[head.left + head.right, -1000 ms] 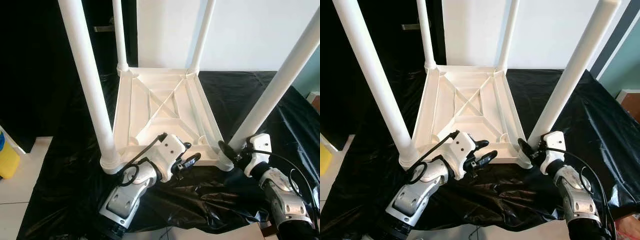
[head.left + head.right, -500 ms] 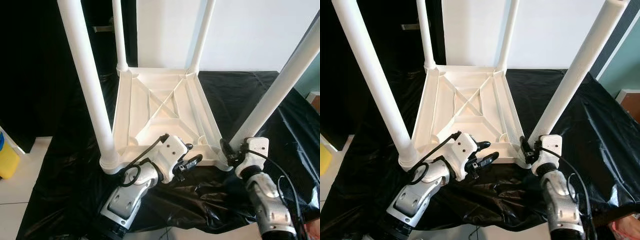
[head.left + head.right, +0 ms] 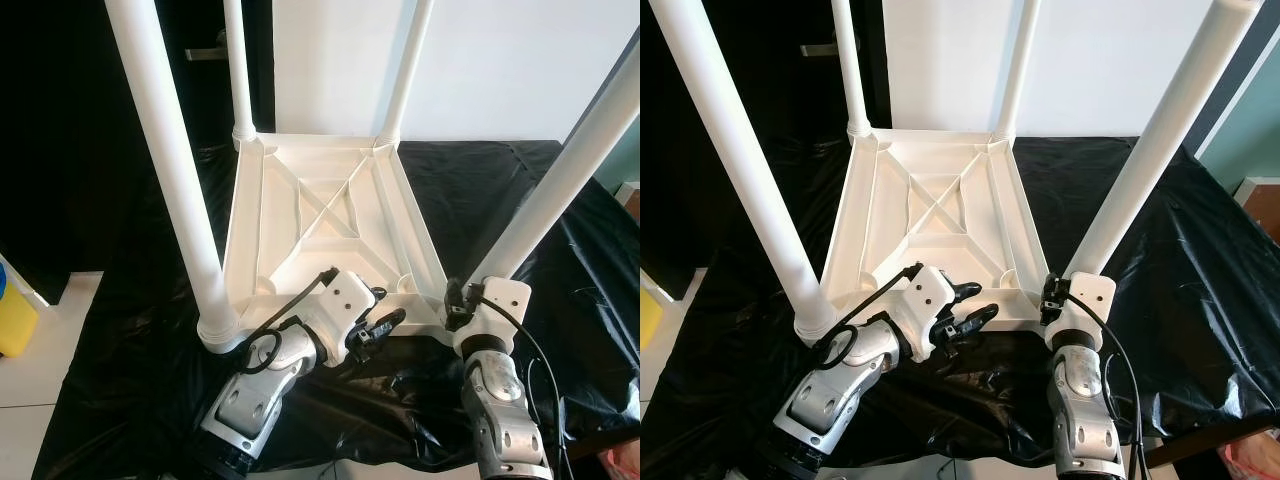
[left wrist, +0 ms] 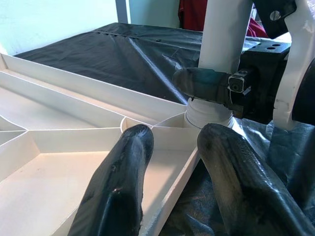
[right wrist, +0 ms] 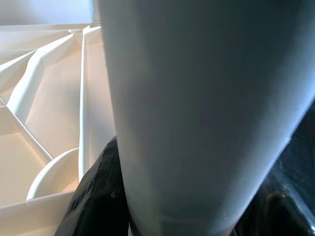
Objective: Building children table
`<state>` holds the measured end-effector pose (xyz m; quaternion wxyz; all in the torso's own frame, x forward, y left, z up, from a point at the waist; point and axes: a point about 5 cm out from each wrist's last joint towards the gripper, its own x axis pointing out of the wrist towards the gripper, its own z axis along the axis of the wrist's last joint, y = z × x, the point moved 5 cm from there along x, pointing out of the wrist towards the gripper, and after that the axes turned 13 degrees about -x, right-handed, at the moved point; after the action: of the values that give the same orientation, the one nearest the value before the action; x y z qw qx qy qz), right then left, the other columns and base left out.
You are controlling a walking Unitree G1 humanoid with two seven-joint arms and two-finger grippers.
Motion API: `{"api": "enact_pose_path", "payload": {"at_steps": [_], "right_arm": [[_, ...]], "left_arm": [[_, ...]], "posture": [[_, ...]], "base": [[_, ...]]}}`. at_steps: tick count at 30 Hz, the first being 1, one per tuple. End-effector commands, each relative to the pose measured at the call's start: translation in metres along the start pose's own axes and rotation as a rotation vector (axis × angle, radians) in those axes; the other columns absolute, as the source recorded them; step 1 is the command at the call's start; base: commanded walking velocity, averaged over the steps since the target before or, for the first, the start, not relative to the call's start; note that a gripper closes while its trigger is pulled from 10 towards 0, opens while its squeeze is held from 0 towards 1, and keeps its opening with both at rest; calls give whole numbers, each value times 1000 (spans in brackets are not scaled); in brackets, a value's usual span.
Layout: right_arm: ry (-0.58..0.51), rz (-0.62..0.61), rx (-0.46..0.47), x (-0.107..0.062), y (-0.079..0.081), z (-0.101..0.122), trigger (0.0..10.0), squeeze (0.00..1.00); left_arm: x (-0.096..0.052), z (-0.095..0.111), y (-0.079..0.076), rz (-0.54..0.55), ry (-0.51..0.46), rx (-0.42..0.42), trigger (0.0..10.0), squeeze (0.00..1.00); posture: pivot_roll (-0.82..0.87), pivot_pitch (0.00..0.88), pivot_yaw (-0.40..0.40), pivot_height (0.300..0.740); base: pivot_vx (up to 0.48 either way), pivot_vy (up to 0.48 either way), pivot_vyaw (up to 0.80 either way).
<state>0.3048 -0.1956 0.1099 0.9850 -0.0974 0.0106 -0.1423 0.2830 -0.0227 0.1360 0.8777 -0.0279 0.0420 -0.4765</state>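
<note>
A white children's tabletop (image 3: 320,215) lies upside down on a black sheet (image 3: 560,250), ribbed underside up, with four white legs standing in its corner sockets. The right claw (image 3: 462,296) is at the base of the near right leg (image 3: 545,200), just above the socket; the right wrist view shows a black finger (image 5: 98,196) on either side of that leg, touching it, so the claw is clamped on the leg. The left claw (image 3: 378,322) sits at the near edge of the tabletop, between the near left leg (image 3: 170,170) and the near right leg, closer to the latter. Its two fingers (image 4: 118,187) are apart, one over the inside of the tabletop's rim and the other outside it, over the sheet, holding nothing. The two far legs (image 3: 240,70) rise at the far corners, the left one against a black background, the right one against a white wall (image 3: 500,60). A yellow object (image 3: 15,315) lies on the floor, left of the sheet.
</note>
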Motion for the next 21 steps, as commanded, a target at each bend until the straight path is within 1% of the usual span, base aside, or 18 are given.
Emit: {"api": "enact_pose_path", "payload": {"at_steps": [1, 5, 6, 8, 9, 13, 14, 19, 20, 21], "right_arm": [[37, -11, -9, -3, -1, -8, 10000, 0], [10, 4, 5, -2, 1, -2, 10000, 0], [4, 8, 10, -2, 1, -1, 10000, 333], [1, 10, 13, -2, 1, 0, 10000, 333], [-8, 20, 15, -1, 1, 1, 10000, 1000], [-27, 42, 17, -1, 0, 3, 10000, 1000], [-54, 78, 17, 0, -3, 5, 10000, 1000], [-64, 90, 15, 0, -4, 6, 10000, 1000], [-87, 153, 7, 1, -8, 7, 10000, 1000], [-87, 153, 7, 1, -8, 7, 10000, 1000]], "left_arm": [[2, -1, -2, -10, 10, 0, 10000, 0], [2, -2, -3, -12, 9, 1, 10000, 0], [2, -2, -3, -13, 9, 0, 10000, 0], [2, -2, -3, -13, 9, -1, 10000, 0], [2, -2, -3, -14, 9, 0, 10000, 0], [3, -2, -3, -15, 8, 1, 10000, 0], [3, -1, -4, -17, 7, 2, 10000, 0], [3, -1, -4, -18, 7, 3, 10000, 0], [3, -1, -4, -20, 8, 5, 10000, 0], [3, -1, -4, -20, 8, 5, 10000, 0]], "posture": [[-12, 2, -60, 740], [-13, 0, -62, 740], [-14, 0, -61, 740], [-14, 0, -61, 740], [-13, 0, -62, 740], [-14, 0, -61, 740], [-13, 0, -60, 740], [-13, 0, -60, 740], [-13, 0, -57, 740], [-13, 0, -57, 740]], "base": [[0, 0, 0], [0, 0, 0], [0, 0, 0], [0, 0, 0], [0, 0, 0], [0, 0, 0], [0, 0, 0], [0, 0, 0], [0, 0, 0], [0, 0, 0]]}}
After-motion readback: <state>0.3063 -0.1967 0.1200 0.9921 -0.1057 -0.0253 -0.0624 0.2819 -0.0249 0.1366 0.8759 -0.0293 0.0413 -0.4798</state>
